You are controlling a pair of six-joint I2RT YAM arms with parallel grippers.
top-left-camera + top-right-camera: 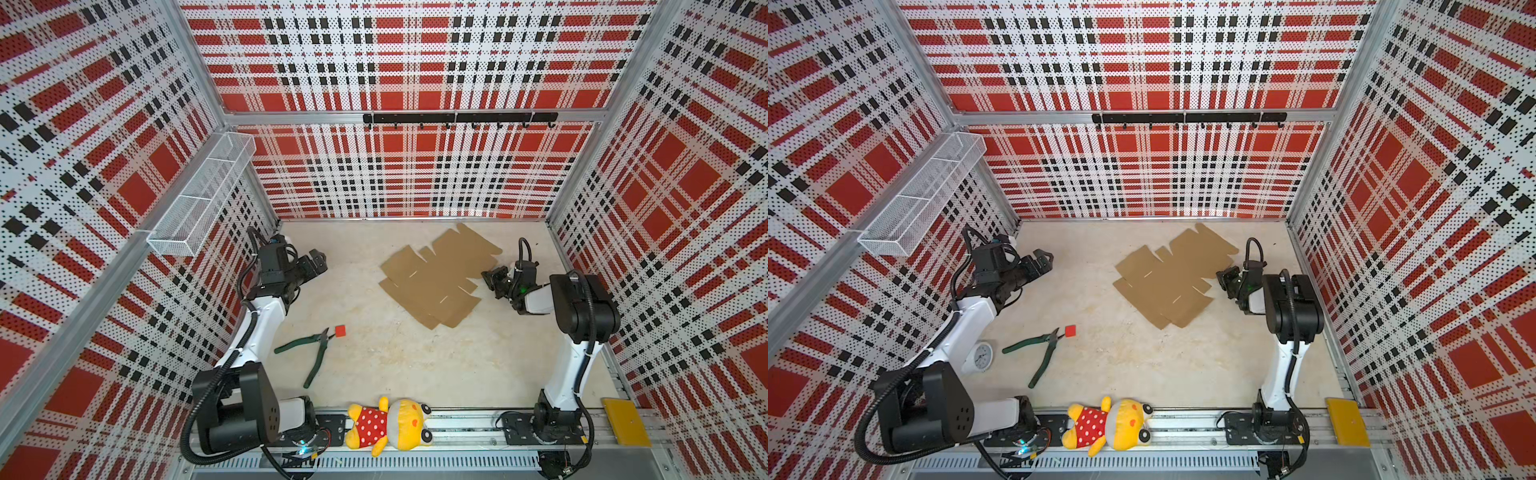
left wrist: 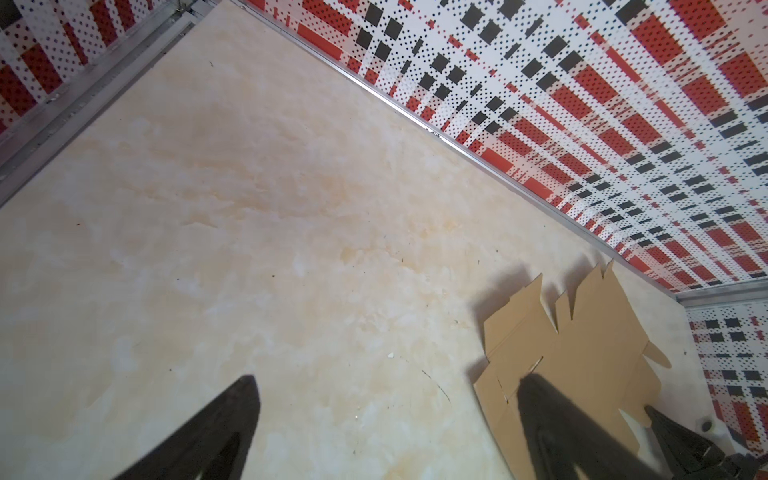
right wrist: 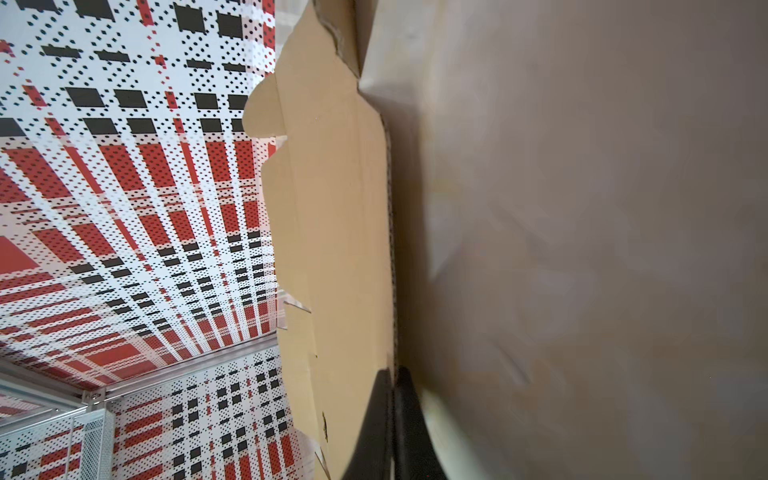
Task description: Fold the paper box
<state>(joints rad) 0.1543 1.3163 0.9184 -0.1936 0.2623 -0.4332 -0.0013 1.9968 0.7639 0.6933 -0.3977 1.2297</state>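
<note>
White wire basket (image 1: 203, 199) hangs on the left wall, above the left arm. Below it the left hand (image 1: 316, 261) hovers over the bare beige bench (image 1: 395, 374) with its fingers spread fully apart and nothing between them. Nearer the front lie green-handled pliers (image 1: 311, 353), and a small red square (image 1: 340, 331) sits just beside their tips. In the middle, toward the back, the paper box (image 1: 436, 278) lies on the bench as a flat brown cardboard sheet, not folded, with flaps and slits visible in both top views. At its right edge the right hand (image 1: 487, 276) is closed tight; the right wrist view shows its two fingers (image 3: 374, 424) pressed together on the edge of the sheet. At the far right a yellow plate (image 1: 627, 422) rests on the front rail.
</note>
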